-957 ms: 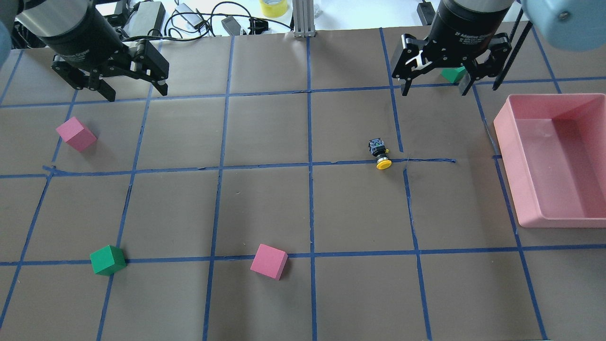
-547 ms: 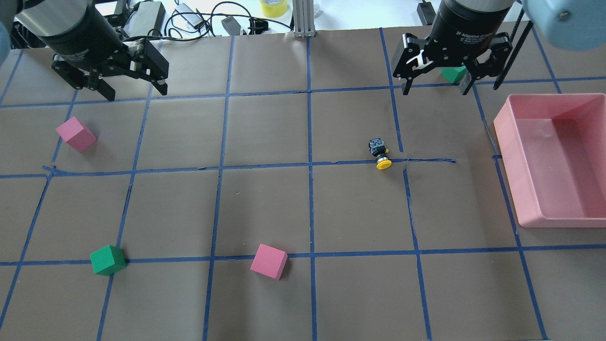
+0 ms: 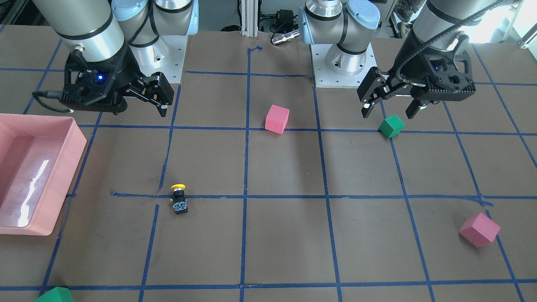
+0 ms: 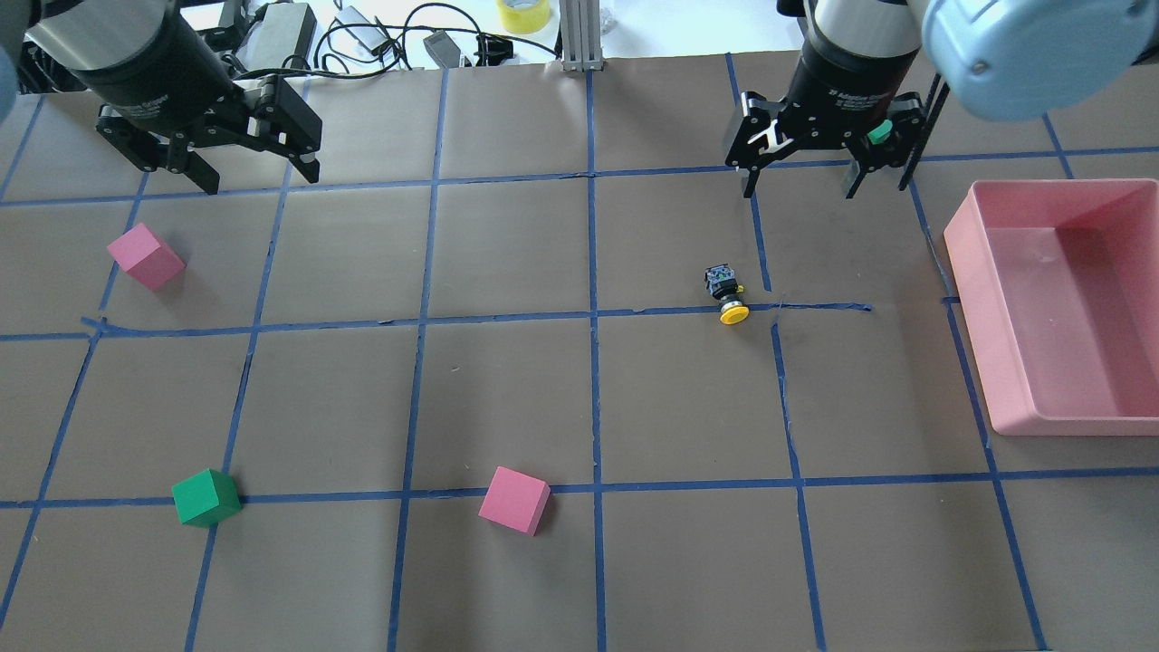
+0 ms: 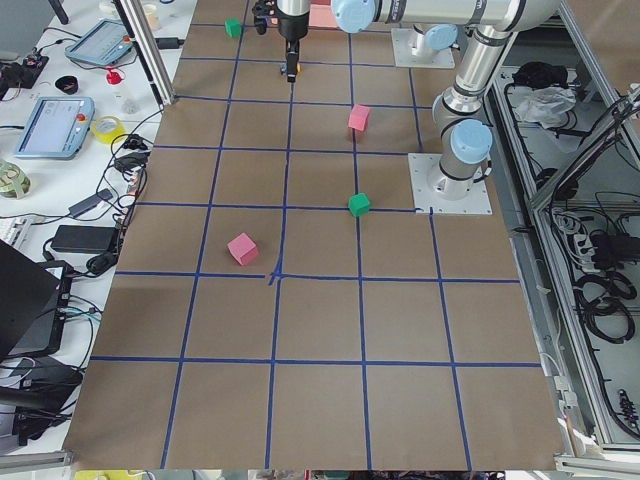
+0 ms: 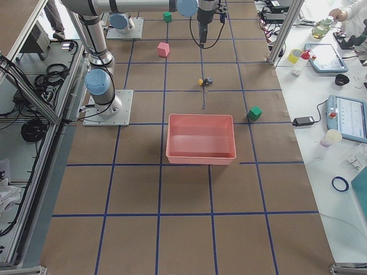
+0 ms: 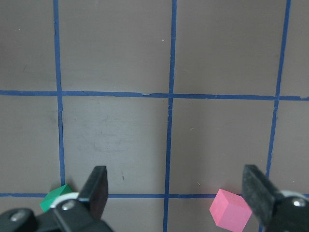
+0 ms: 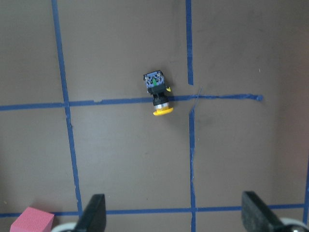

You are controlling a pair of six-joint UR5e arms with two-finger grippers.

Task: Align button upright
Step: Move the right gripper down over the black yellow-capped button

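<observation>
Seen from overhead, the left gripper (image 4: 258,174) hangs at the upper left above the table (image 4: 507,389). Its two fingers are spread wide and hold nothing, and its own wrist camera shows the same wide gap over brown paper and blue tape lines. Below it in that view the outer pink cube (image 4: 145,256) sits just beside a tape line. Lower down, the near green cube (image 4: 205,497) rests on the tape that runs across the table. Further right on that same line is the middle pink cube (image 4: 513,500), a little left of the centre line. Right of centre lies the button (image 4: 726,294), on its side rather than upright. Its yellow cap points toward the robot's edge of the table and its black base with the contacts points away. The right wrist camera shows the neck crossing a blue tape line. The button lies free on the paper, well apart from every cube. Above it in the overhead view hangs the right gripper (image 4: 799,186), its fingers parted and empty, with the button well apart from them. The far green cube (image 4: 876,134) peeks out behind one of those fingers, mostly hidden. At the far right stands the pink bin (image 4: 973,299), its long side well in from the table's edge.
</observation>
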